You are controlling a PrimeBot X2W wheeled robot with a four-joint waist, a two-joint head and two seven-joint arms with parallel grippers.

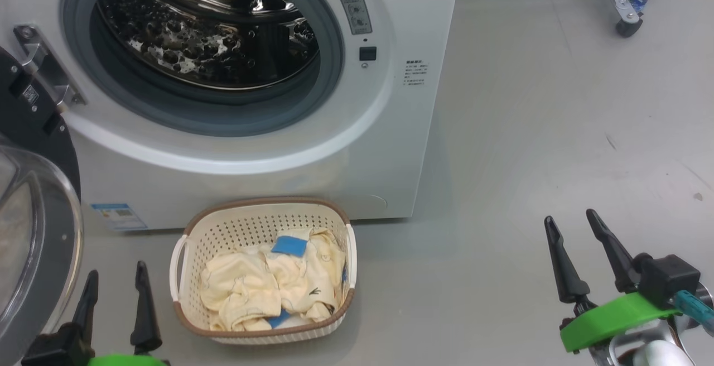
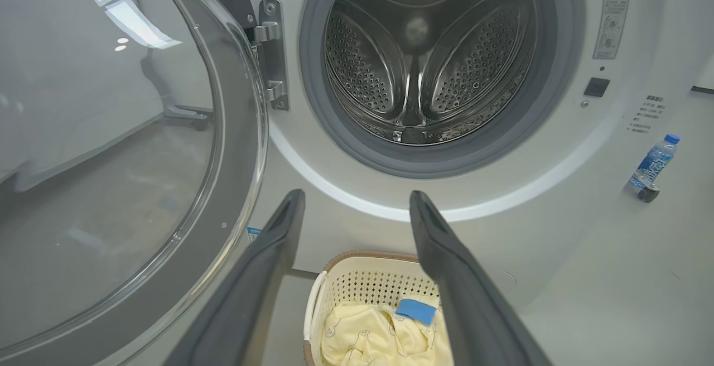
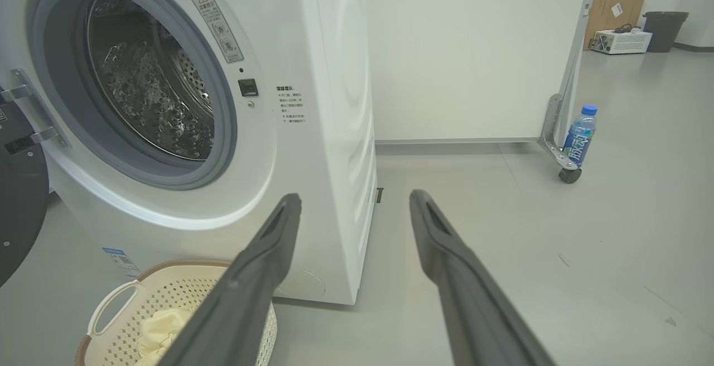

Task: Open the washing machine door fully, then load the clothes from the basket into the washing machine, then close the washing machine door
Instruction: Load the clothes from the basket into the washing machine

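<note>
The white washing machine [image 1: 385, 148] stands with its steel drum [image 1: 206, 25] exposed. Its door [image 1: 33, 232] hangs swung wide at the far left, glass bowl facing outward, and looms large in the left wrist view as the door [image 2: 111, 159]. On the floor before the machine sits the cream basket [image 1: 245, 226] holding the pale yellow clothes [image 1: 268, 288] with blue patches. My left gripper [image 1: 114, 279] is open just left of the basket, nothing between its fingers. My right gripper [image 1: 572, 229] is open over bare floor well to the right of the basket [image 3: 178, 288].
A blue-labelled water bottle [image 3: 579, 134] stands beside a caster of a white partition [image 3: 474, 48] at the far right. Grey floor [image 1: 530, 131] stretches to the right of the machine. A bin and a box sit near a doorway in the distance.
</note>
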